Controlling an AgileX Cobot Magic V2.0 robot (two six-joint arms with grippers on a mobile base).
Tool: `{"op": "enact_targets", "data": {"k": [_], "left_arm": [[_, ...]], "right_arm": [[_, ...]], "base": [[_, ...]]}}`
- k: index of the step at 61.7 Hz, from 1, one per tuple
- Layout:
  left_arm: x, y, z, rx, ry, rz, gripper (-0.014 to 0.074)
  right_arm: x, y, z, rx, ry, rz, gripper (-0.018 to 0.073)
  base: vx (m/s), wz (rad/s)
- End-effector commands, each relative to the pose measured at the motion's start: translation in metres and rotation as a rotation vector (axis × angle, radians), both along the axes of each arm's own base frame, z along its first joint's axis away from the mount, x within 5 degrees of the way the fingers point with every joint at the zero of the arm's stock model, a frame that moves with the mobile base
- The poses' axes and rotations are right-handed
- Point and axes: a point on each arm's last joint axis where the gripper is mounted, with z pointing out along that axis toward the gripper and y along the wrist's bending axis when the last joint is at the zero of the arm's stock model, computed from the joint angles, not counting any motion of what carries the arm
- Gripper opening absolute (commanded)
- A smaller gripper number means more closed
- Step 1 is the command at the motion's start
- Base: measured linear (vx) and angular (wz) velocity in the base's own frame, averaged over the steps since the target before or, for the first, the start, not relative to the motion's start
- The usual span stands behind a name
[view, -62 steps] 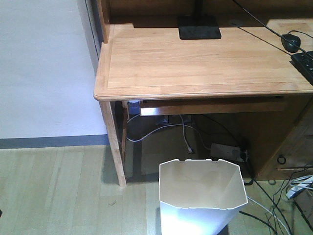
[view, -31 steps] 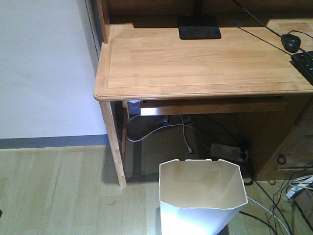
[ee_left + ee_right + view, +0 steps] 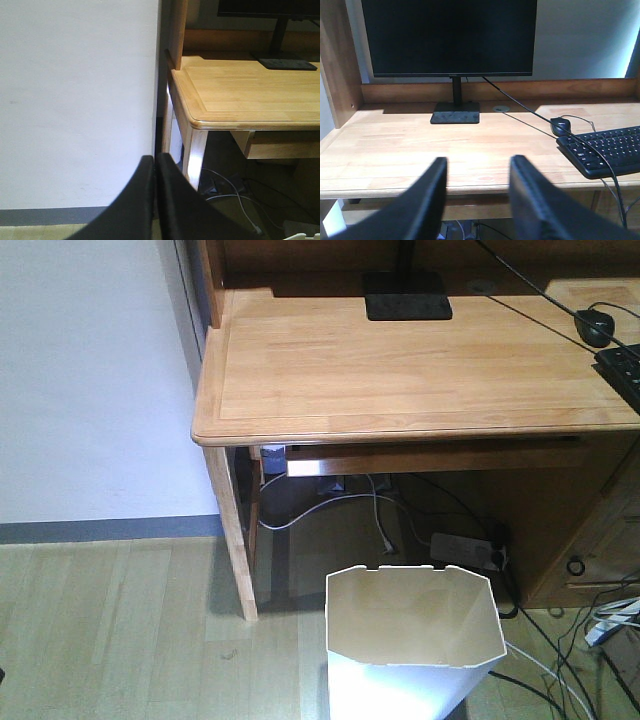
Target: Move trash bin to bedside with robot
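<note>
We are seeing nothing shift across the last second: the trash bin (image 3: 415,630) is standing upright on the floor in front of the desk (image 3: 400,370), near its corner leg, exactly where it was, and the front view is not moving either. Our left gripper (image 3: 155,161) is keeping its fingers pressed together on nothing, and our right gripper (image 3: 479,164) is hanging spread apart and empty before the desk edge. Neither is touching the bin and no bed is showing, so we are judging the carry as not yet begun
</note>
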Motion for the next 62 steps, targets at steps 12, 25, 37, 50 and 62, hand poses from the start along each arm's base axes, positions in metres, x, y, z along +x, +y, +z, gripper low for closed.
{"op": "enact_targets", "data": {"k": [12, 25, 37, 50, 62], "left_arm": [[0.001, 0.0, 0.001, -0.011, -0.064, -0.003, -0.0006], [0.001, 0.0, 0.001, -0.011, -0.064, -0.003, -0.0006], [0.001, 0.0, 0.001, -0.011, -0.064, -0.003, -0.0006], [0.001, 0.0, 0.001, -0.011, -0.064, -0.003, -0.0006], [0.001, 0.0, 0.001, -0.011, -0.064, -0.003, -0.0006]], "right_arm": [[0.002, 0.0, 0.015, -0.013, -0.085, 0.004, 0.0463], [0.002, 0.001, 0.015, 0.013, -0.083, 0.006, 0.0461], [0.006, 0.001, 0.011, 0.014, -0.012, 0.005, 0.0461], [0.02, 0.007, 0.015, 0.038, 0.137, 0.072, 0.0463], [0.033, 0.011, 0.015, 0.063, 0.283, 0.088, 0.0463]], "base": [[0.0, 0.0], [0.0, 0.0], [0.0, 0.0], [0.0, 0.0], [0.0, 0.0]]}}
